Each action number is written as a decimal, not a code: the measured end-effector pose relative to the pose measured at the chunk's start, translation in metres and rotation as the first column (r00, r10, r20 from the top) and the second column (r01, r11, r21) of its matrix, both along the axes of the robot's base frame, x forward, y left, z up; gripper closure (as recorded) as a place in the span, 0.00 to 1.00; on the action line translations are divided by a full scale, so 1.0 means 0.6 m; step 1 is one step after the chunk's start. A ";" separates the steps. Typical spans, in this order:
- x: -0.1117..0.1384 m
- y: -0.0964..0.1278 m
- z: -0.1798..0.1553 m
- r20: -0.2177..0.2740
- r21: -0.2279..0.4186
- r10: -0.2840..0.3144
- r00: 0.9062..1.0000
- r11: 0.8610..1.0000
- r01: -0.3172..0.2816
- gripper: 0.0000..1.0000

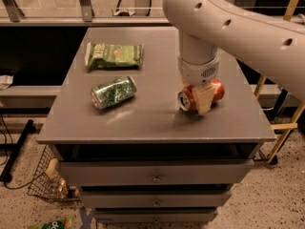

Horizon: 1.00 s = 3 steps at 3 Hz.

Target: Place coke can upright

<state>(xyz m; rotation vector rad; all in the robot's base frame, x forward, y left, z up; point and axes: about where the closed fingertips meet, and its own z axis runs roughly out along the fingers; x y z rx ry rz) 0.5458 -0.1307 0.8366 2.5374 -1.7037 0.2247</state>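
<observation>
The grey rectangular tabletop [157, 123] of the drawer cabinet carries everything here. Over its right half reaches the bulky white robot arm [228, 18], coming in from the upper right and bending straight down.

The flat green snack bag [114, 55] lies toward the back left. There is pale print on its face, but I can't make out a word or a brand. Nearer the front left, the green patterned drink can [113, 92] lies on its side, well apart from the arm. It shows a mottled design and no lettering I can read.

The small red aluminium coke can [217, 91] lies on its side on the right half of the tabletop, directly under the arm, with its silver end facing front-left. The task is not yet done: the can has to be tipped onto one end and let go. My guess is that this is the grasping stage, with all the uprighting left to do. The red colour is all that marks the brand, as any script is hidden or too faint.

The cream-coloured gripper [201, 95] is down over the can's middle and touching it. Whether it is clamped on the can or only straddling it, I cannot tell.
</observation>
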 end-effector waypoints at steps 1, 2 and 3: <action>0.003 -0.026 0.021 -0.043 0.090 -0.044 0.998 0.995 0.047 0.84; 0.012 -0.058 0.064 -0.093 0.288 -0.111 0.990 0.948 0.133 1.00; 0.026 -0.082 0.119 -0.106 0.488 -0.189 0.976 0.845 0.216 1.00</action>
